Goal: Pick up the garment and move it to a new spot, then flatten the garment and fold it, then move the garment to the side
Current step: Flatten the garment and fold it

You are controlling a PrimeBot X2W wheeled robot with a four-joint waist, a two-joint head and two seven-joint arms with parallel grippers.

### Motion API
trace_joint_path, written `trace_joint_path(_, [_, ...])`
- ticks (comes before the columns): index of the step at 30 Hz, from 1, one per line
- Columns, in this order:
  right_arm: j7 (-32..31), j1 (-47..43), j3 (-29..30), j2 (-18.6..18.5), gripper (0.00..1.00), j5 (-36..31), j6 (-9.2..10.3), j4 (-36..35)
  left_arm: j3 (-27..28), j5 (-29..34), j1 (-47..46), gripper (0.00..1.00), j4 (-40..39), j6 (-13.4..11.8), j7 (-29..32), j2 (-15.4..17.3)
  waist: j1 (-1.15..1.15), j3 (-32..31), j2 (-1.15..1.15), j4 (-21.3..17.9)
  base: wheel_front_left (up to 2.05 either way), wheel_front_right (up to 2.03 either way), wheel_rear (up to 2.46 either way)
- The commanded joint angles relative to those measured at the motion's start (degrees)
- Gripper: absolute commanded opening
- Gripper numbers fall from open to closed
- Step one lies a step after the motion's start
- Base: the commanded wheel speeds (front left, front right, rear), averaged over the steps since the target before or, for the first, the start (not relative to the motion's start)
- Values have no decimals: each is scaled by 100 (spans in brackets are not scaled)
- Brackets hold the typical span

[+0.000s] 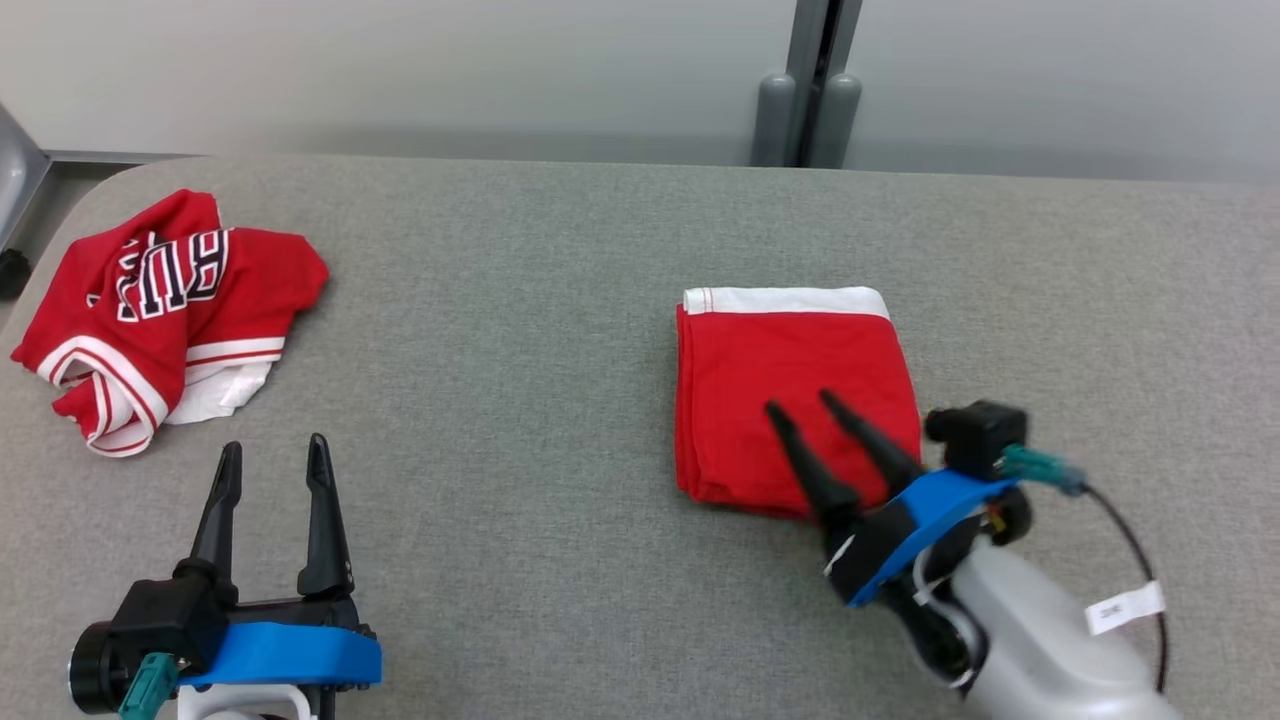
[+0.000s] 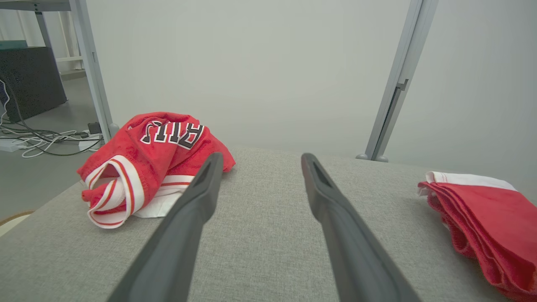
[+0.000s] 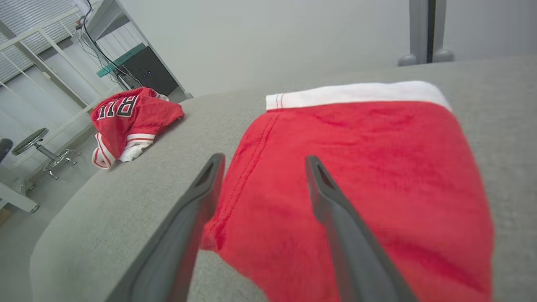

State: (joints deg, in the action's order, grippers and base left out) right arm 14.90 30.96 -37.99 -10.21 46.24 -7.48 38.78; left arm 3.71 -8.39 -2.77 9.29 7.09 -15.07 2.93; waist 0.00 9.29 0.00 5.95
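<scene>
Jaws spread over folded red garment [image 3: 356, 176]; crumpled red jersey [image 3: 130, 119] lies well apart on grey table [image 3: 126, 201]

Folded garment [image 1: 790, 400]: soft red cloth, matt, slightly fuzzy, white band smoother. Crumpled jersey [image 1: 170, 300]: red knit cloth, matt, white trim. Table [image 1: 520, 420]: grey woven fabric cover, matt, coarse. Fingers [image 1: 320, 520]: dark plastic, smooth, dull sheen. Forearm [image 1: 1040, 640]: pale glossy plastic.
</scene>
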Motion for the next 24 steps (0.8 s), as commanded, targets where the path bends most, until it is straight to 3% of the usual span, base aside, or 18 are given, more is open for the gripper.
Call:
trace_joint_path(1, [33,-117,205,-92,100,-156,-3,-145,24,53,-48,100,-8,-6,-14,-7,0,-17,0,-36,0,0,0])
trace_joint_path(6, [33,-529,1332,-230,100,-989,-2,-778,41,99,12,100,-13,-3,-15,-8,0,-84,0,-140,0,0,0])
trace_joint_path(13, [31,-1420,2854,53,100,-2262,-2,-1765,110,161,145,100,27,-3,-14,-7,0,-259,0,-350,0,0,0])
trace_joint_path(24, [31,-2579,3735,493,100,-3279,-2,-2633,170,334,263,100,87,25,-14,-7,0,-427,0,-671,0,0,0])
